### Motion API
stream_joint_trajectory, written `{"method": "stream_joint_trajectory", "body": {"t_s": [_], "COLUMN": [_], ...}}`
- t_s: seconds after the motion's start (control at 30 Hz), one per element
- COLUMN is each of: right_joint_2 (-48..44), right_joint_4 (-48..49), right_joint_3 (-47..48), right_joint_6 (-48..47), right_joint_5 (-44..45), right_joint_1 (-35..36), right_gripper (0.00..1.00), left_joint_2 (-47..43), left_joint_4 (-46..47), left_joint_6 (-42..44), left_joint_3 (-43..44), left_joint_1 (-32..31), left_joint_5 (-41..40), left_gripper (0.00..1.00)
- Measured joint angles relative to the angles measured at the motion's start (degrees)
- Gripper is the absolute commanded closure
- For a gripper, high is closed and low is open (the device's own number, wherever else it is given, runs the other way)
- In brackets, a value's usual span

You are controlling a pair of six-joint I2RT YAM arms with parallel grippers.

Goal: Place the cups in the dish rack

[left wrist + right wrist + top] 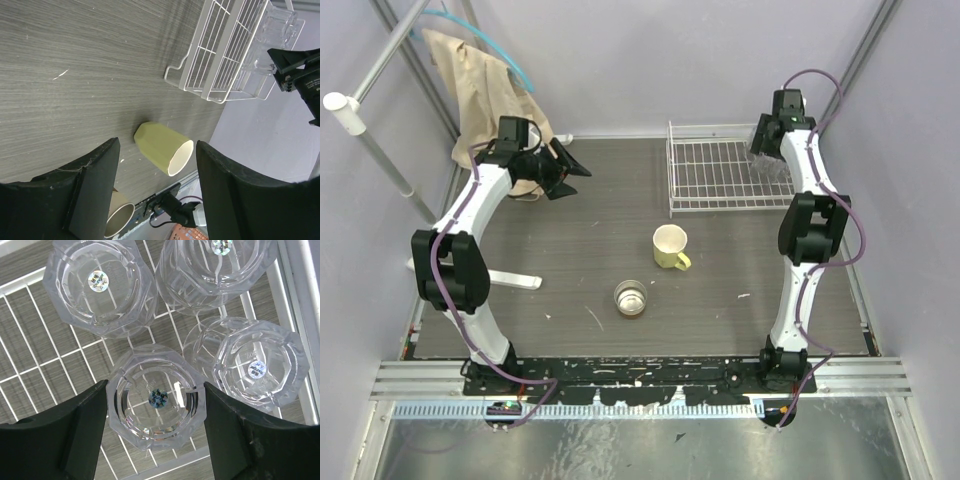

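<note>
The white wire dish rack (pixel 720 175) stands at the back right and also shows in the left wrist view (pixel 220 55). Several clear faceted tumblers stand in its right end, bases up (pixel 97 285) (pixel 215 265) (pixel 255 370). My right gripper (pixel 768 150) (pixel 156 385) is over them, its fingers touching both sides of the near tumbler (pixel 157 402), which stands in the rack (pixel 300 315). The pale yellow mug (pixel 670 246) (pixel 160 147) and the metallic-brown cup (pixel 631 298) (pixel 120 215) stand upright on the table. My left gripper (pixel 570 168) (pixel 157 141) is open and empty, high at the back left.
A beige cloth (pixel 480 90) hangs at the back left behind my left arm. A white strip (pixel 515 280) lies on the table by my left arm. Grey walls close in both sides. My right arm (pixel 300 75) stands at the rack's far end.
</note>
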Motion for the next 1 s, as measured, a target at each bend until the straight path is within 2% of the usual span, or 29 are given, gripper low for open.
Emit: {"method": "stream_joint_trajectory", "body": {"t_s": [0.63,0.7,0.87,1.0], "right_joint_2": [1.29,1.29,1.29,1.29], "right_joint_4": [0.02,0.02,0.02,0.02], "right_joint_3": [0.0,0.0,0.0,-0.02], "right_joint_6": [-0.98,-1.01,-1.18,-1.18], "right_joint_5": [1.81,2.03,2.56,2.73], "right_joint_1": [0.57,0.79,0.87,0.92], "right_gripper": [0.72,0.68,0.43,0.31], "left_joint_2": [0.0,0.0,0.0,0.0], "left_joint_4": [0.02,0.02,-0.04,-0.22], "left_joint_6": [0.0,0.02,0.15,0.31], "left_joint_3": [-0.02,-0.02,-0.02,-0.02], "left_joint_1": [0.61,0.66,0.7,0.81], "left_joint_5": [0.02,0.02,0.02,0.02], "left_gripper": [0.3,0.3,0.3,0.3]}}
